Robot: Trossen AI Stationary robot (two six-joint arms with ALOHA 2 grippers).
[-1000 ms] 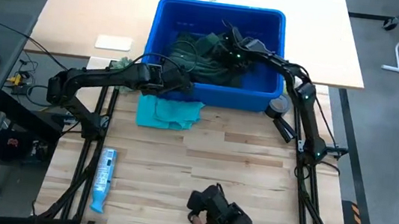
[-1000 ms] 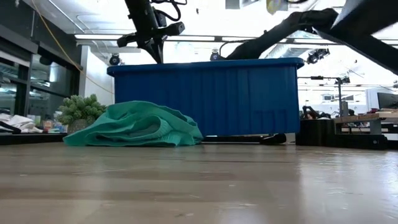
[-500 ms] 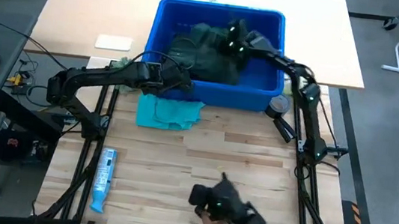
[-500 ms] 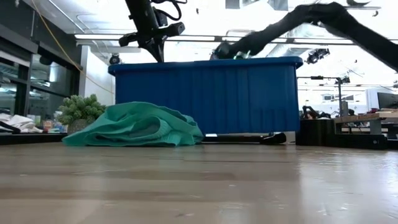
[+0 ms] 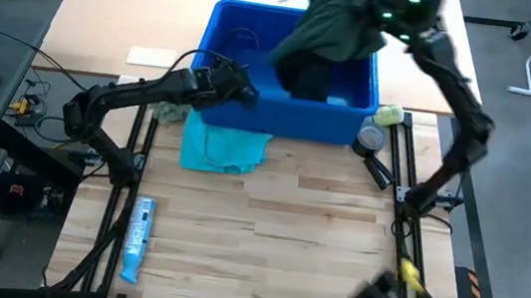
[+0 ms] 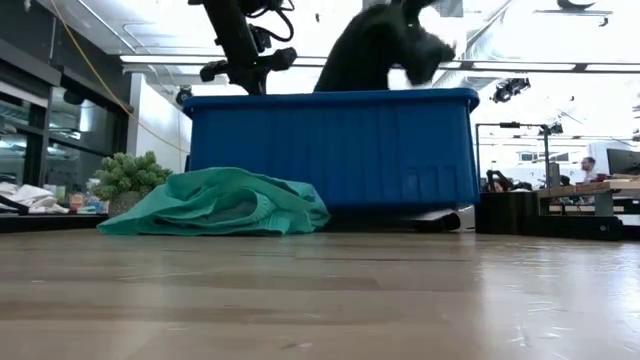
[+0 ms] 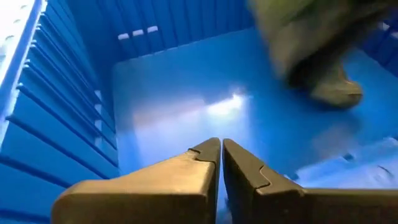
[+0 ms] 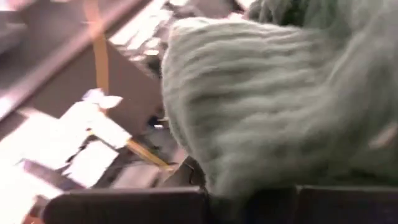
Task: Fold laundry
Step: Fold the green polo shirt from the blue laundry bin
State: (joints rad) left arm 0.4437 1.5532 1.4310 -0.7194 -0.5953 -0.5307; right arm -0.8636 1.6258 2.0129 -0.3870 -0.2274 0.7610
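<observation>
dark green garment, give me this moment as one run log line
right gripper: shut on dark green garment, raised above blue bin | left gripper: shut, empty, inside bin | turquoise shirt: on table

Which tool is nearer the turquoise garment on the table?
Left. The left tool hangs shut inside the blue bin, just beyond the turquoise garment. The right tool is raised above the bin's far side, shut on the dark green garment.
</observation>
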